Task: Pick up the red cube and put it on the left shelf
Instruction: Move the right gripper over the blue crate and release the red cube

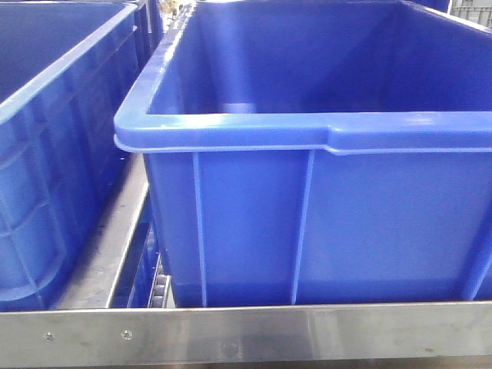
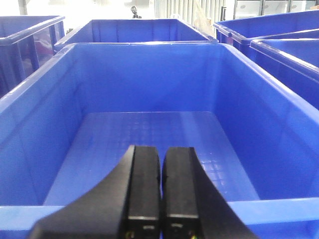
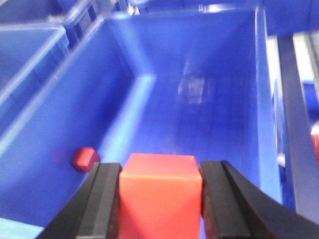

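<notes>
- Red cube [image 3: 160, 191] sits between the fingers of the right gripper [image 3: 160, 199], clamped from both sides and held over the blue bin [image 3: 209, 124], probably to carry it away.
- Left gripper [image 2: 160, 191] hangs over another empty bin [image 2: 149, 134], jaws almost together, gripping nothing.
- Second small red cube [image 3: 85, 158] lies on the bin floor at the left, blurred.
- Left shelf is not recognisable in any view.

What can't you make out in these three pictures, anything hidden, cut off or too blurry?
- Front view: the big blue bin's floor is hidden behind its near wall; neither arm shows.
- Right wrist view: the red cube in the right claw is cut off by the bottom edge; a second small red block on the bin floor is blurred.
- Left wrist view: the left claw is closed; the left shelf is not identifiable.
</notes>
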